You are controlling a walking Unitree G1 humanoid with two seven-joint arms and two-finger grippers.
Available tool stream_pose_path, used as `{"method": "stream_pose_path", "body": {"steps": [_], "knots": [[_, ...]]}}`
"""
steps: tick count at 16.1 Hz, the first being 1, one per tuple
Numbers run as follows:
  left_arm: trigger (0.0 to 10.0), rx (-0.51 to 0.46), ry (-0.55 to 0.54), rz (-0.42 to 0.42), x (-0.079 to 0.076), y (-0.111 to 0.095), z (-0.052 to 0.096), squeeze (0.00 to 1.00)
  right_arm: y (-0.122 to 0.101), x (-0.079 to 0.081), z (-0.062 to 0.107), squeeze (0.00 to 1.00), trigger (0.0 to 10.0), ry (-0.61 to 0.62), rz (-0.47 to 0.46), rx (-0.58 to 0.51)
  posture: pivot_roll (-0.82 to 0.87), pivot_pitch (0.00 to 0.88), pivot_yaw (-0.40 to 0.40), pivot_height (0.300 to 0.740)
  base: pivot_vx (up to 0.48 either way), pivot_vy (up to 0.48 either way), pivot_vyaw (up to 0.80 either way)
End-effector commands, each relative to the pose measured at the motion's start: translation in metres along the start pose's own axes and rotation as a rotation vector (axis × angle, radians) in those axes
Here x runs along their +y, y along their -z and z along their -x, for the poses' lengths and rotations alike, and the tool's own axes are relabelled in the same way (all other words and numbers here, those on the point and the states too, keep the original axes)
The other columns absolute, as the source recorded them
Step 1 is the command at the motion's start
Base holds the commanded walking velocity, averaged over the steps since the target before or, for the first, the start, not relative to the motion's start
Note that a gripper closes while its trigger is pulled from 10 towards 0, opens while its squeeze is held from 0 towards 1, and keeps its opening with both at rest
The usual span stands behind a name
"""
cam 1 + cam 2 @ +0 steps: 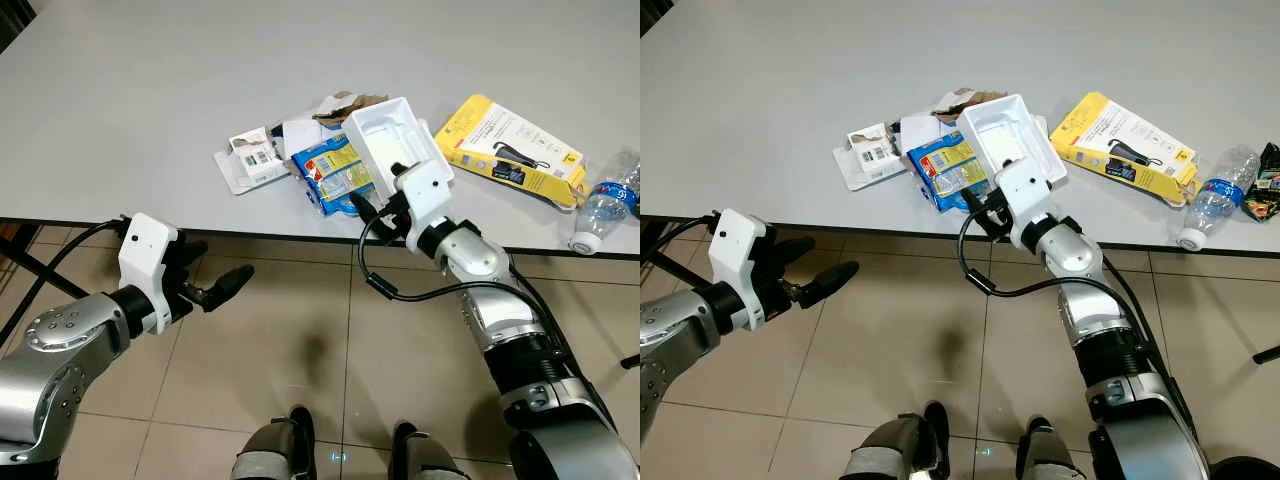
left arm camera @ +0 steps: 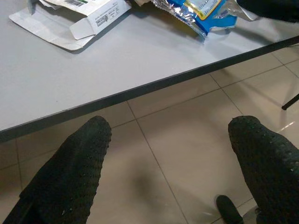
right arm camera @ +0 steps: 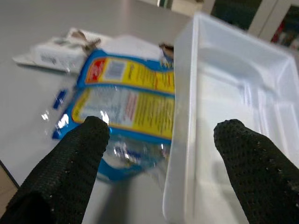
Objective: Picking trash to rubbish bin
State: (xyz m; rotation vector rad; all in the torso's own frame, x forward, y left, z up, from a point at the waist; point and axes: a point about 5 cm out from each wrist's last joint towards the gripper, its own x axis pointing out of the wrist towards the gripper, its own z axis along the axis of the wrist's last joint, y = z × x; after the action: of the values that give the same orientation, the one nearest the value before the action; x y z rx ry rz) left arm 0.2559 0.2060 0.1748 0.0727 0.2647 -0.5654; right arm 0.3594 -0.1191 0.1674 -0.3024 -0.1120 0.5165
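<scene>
Spread right gripper straddles white tray's near wall, blue-yellow packet beside it.

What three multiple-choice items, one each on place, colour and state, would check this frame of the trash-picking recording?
1. Where is the right gripper?
A. At the table's near edge, by the white plastic tray and the blue and yellow snack wrapper
B. Over the water bottle
C. Hanging by the floor

2. What colour is the flat product box to the right of the tray?
A. Red
B. Yellow
C. Green

3. How are the left gripper's fingers?
A. Shut on a carton
B. Shut on nothing
C. Open, holding nothing

Answers: 1 A, its wrist view has the tray wall and the wrapper between the fingertips; 2 B, the box is yellow with a white panel; 3 C, its wrist view shows the two fingers apart over the floor tiles, short of the table.
</scene>
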Motion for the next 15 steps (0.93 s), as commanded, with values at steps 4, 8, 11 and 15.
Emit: {"method": "stream_pose_path", "body": {"steps": [4,8,11,15], "knots": [[10.0,0.01,0.029,-0.004,-0.005,0.0,0.004,0.0,0.008,0.01,-0.012,0.0,10.0,0.006,-0.005,0.061,0.04,0.22,0.121,0.74,0.0,0.0,0.0],[10.0,0.001,0.044,-0.005,-0.006,-0.001,0.007,0.0,0.009,0.013,-0.017,0.0,10.0,0.009,-0.014,0.072,0.05,0.228,0.124,0.74,0.0,0.0,0.0],[10.0,0.006,0.052,-0.003,-0.008,0.001,0.008,0.0,0.015,0.02,-0.02,0.0,3.9,-0.002,-0.024,0.104,0.05,0.234,0.125,0.74,0.0,0.0,0.0],[10.0,0.01,0.047,-0.001,-0.008,0.001,0.01,0.0,0.016,0.023,-0.022,0.0,0.0,-0.001,-0.042,0.105,0.06,0.238,0.127,0.74,0.0,0.0,0.0]]}}
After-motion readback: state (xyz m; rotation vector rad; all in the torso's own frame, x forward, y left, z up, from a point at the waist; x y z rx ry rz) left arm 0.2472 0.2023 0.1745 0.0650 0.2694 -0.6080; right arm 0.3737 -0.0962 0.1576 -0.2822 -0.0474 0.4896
